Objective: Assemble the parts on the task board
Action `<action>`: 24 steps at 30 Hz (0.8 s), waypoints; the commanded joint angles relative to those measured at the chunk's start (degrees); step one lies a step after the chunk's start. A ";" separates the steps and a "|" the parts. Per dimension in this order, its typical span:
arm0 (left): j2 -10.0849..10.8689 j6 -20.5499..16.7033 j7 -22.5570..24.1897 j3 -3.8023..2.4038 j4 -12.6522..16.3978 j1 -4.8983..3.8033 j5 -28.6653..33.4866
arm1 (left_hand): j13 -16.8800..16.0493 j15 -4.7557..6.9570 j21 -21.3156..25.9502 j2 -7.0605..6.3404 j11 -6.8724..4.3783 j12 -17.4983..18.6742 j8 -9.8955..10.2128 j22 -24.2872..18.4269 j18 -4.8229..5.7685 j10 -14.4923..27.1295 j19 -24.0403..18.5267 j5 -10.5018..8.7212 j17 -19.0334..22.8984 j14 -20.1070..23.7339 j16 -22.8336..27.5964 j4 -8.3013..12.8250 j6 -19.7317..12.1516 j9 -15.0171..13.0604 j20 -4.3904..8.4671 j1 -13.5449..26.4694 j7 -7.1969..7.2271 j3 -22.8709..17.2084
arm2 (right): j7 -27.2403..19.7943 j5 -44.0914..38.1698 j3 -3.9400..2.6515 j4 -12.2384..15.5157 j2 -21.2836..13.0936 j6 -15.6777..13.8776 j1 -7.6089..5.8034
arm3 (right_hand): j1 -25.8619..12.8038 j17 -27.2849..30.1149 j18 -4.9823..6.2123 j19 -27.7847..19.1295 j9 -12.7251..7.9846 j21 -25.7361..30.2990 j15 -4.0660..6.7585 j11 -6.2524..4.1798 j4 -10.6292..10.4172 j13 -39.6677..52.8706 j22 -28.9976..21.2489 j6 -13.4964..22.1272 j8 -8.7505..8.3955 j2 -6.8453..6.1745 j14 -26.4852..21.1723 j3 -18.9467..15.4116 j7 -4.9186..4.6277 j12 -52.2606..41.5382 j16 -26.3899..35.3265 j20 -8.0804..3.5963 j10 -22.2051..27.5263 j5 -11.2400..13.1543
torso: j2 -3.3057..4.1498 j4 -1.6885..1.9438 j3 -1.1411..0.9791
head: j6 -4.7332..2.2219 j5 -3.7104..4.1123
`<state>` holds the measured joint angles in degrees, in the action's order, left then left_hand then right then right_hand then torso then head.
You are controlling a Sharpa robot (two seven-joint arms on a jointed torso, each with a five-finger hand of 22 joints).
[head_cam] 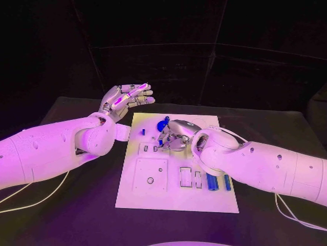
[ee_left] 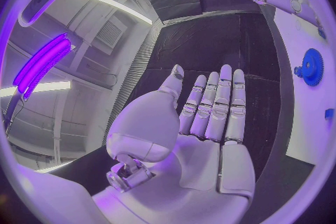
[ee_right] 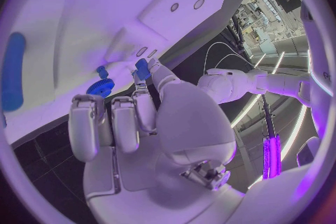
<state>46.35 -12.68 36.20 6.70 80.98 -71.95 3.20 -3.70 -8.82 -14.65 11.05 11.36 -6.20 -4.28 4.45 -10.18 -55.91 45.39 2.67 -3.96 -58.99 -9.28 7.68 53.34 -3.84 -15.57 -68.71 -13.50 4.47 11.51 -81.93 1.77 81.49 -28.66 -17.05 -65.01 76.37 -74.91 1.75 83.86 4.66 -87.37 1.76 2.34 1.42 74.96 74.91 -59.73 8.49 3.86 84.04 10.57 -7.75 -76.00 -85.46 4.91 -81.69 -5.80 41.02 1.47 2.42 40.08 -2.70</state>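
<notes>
The white task board lies in the middle of the black table. My right hand hovers low over its far half, fingers curled, and pinches a small blue part between thumb and a fingertip. Just beside that hand sits a blue gear, which the wrist views also show. My left hand is raised off the board's far left corner, flat and empty, its fingers straight and side by side.
Two long blue bars lie at the board's near right next to rectangular slots. A tiny blue piece stands near the board's left edge. A raised square plate with holes takes up the near left. Cables trail off both arms.
</notes>
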 commanded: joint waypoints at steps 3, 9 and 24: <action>-0.27 1.02 0.20 -0.05 -0.17 -0.11 -0.06 | -0.09 -0.07 0.19 0.56 -0.04 -0.04 0.09 -0.06 -0.41 -0.32 0.35 0.11 -0.05 -0.28 0.21 0.46 0.50 0.00 0.07 0.11 -0.98 -0.01 | 1.45 -5.37 0.06 -0.67 0.95 0.99 0.67 | 0.24 -5.98 -0.42 2.13 0.04 -0.26 0.24 -0.47 0.19 1.71 9.68 -1.62 0.13 0.57 3.99 0.32 1.12 0.24 0.42 -0.36 0.11 -0.43 | 0.06 -0.05 -0.08 | -0.29 -0.14; -0.33 1.09 0.13 -0.04 -0.31 -0.10 -0.06 | -0.08 -0.07 0.20 0.57 -0.04 -0.03 0.09 -0.07 -0.41 -0.32 0.36 0.11 -0.05 -0.28 0.21 0.45 0.49 0.00 0.07 0.12 -0.98 -0.02 | 1.48 -6.79 0.13 -1.13 1.53 0.07 1.14 | 0.21 -5.99 -0.43 2.15 0.03 -0.27 0.24 -0.46 0.24 1.71 9.71 -1.58 0.09 0.44 3.99 0.34 1.10 0.26 0.43 -0.37 0.11 -0.48 | 0.04 -0.13 -0.16 | -0.07 -0.27; -0.47 1.40 0.02 -0.04 -0.51 -0.07 -0.06 | -0.08 -0.07 0.20 0.57 -0.04 -0.03 0.09 -0.07 -0.41 -0.32 0.36 0.11 -0.05 -0.28 0.21 0.45 0.49 0.00 0.07 0.12 -0.98 -0.02 | 1.36 -7.35 0.16 -1.88 1.88 0.42 1.60 | 0.12 -6.03 -0.44 2.16 0.01 -0.28 0.23 -0.43 0.27 1.74 9.72 -1.54 0.04 0.29 3.99 0.35 1.06 0.24 0.41 -0.38 0.10 -0.50 | 0.07 -0.06 -0.11 | 0.27 -0.17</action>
<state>45.96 -12.18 36.03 6.71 80.47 -71.93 3.20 -3.70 -8.82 -14.65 11.05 11.36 -6.20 -4.28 4.47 -10.18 -55.90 45.39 2.67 -3.96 -58.99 -9.28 7.68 53.34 -3.84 -15.57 -68.71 -13.50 4.47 12.78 -88.40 1.86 79.80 -26.80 -16.83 -63.53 76.39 -74.91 1.75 83.86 4.59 -87.37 1.75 2.35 1.55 75.08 74.90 -59.83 8.20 3.86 84.05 10.70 -7.85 -76.02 -85.21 4.92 -81.68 -6.02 41.07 1.37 2.32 40.37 -2.92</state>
